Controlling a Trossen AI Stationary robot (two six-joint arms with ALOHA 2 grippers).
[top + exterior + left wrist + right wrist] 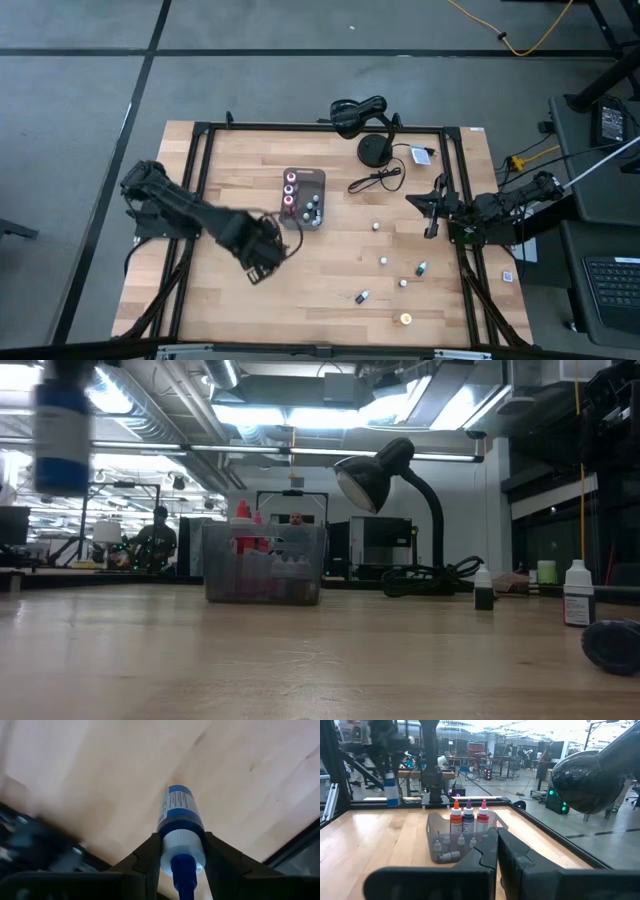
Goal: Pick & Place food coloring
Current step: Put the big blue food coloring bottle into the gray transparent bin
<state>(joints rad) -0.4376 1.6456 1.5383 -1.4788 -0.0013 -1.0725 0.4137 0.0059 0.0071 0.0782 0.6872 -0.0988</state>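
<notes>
Desk space lies open at lower centre of the overhead frame. Gray tray sits upper centre, half filled. Left tool clenches a blue-capped food coloring bottle aloft; lower it upright into a free slot. Right tool waits clenched at right edge.

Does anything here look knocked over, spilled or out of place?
No spill shows. Two small bottles seem to lie on their sides on the table among scattered upright ones, and another lies flat in the gray tray. The left gripper holds a blue bottle above the wood, cap toward the wrist.
</notes>
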